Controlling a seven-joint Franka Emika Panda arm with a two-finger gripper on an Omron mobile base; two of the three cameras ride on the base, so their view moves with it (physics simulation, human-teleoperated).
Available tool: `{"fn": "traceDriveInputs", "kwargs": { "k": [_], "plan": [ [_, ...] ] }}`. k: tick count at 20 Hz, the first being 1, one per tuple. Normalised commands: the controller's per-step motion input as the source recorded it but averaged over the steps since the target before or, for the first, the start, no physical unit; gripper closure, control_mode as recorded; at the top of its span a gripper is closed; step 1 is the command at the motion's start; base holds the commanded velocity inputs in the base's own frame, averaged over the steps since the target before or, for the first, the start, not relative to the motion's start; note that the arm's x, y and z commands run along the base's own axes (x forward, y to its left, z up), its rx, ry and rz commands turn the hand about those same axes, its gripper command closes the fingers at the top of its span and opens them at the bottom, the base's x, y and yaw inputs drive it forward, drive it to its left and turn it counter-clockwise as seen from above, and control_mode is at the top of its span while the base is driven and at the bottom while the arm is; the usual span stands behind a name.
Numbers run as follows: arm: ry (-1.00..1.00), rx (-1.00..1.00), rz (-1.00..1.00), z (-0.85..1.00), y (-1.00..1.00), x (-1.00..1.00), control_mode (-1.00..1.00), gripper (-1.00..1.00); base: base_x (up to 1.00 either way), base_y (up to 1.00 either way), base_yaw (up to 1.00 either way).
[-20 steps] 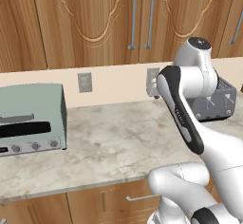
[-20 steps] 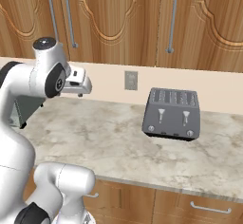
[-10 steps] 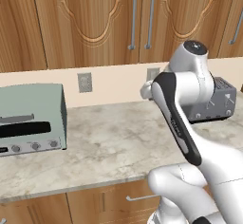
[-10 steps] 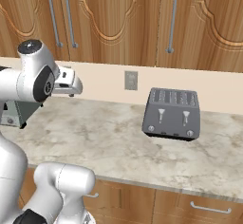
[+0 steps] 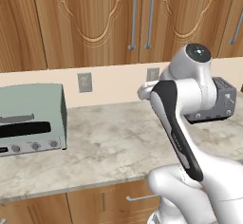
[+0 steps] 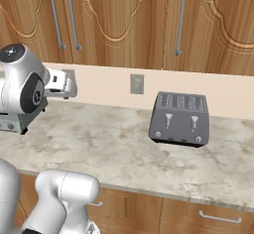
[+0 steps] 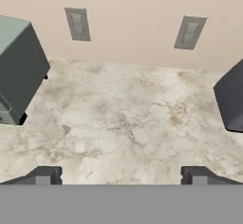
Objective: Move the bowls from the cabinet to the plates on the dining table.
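Change: arm has swung left and drawn back from the wall since the earlier frames; toaster and oven unchanged.
Gripper: gripper (image 7: 121,174) aimed down at the bare marble counter (image 7: 128,123), nothing between the fingertips (image 7: 45,174).
Jaws: spread wide, released, holding nothing.
Arm: white arm (image 5: 190,104) bent at the elbow over the counter; in the right base view its hand end (image 6: 62,83) points toward the backsplash.
Cabinet: cabinet (image 5: 95,19) of brown wood above the backsplash, doors closed, vertical silver bar handles (image 5: 134,18) side by side.
Bowls: cannot tell where they are, cabinet doors are closed.
Toaster: dark grey four-slot toaster (image 6: 179,119) on the counter near the wall, right of the arm.
Oven: grey-green toaster oven (image 5: 29,118) on the counter at left, well apart from the toaster.
Outlets: two wall outlets (image 7: 78,23) on the beige backsplash between the two appliances.
Drawers: wood drawers with horizontal handles (image 6: 218,218) below the counter edge.
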Motion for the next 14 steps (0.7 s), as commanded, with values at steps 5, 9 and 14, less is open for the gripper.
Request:
{"fn": "traceDriveInputs", "kwargs": {
  "k": [5,9,14],
  "plan": [
    [-0.10,0.05,0.00,0.44,0.00,-0.36,-1.00,-1.00,0.00,0.00,0.00],
    [-0.07,0.01,0.00,0.54,0.00,-0.20,-1.00,-1.00,0.00,0.00,0.00],
    [-0.09,0.00,0.00,0.58,0.00,-0.19,-1.00,-1.00,0.00,0.00,0.00]
  ]
}}
